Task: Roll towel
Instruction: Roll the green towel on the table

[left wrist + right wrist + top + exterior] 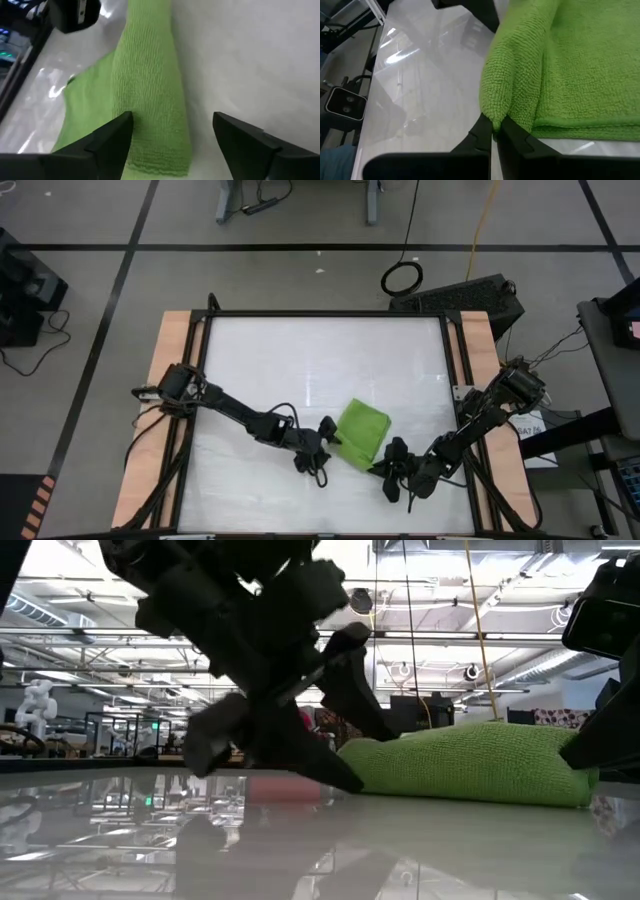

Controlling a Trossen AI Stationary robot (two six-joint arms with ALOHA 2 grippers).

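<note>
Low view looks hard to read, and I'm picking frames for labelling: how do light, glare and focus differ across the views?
Low view: the left gripper is a backlit silhouette, the glossy table mirrors the ceiling lights, and the towel is well lit. High view: even light, faint sheen mid-table. Left wrist view: towel weave slightly soft. Right wrist view: weave crisp at the right gripper, with glare streaks on the table.

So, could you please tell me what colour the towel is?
The towel is plain bright lime green, with no pattern; the right wrist view shows it best.
</note>
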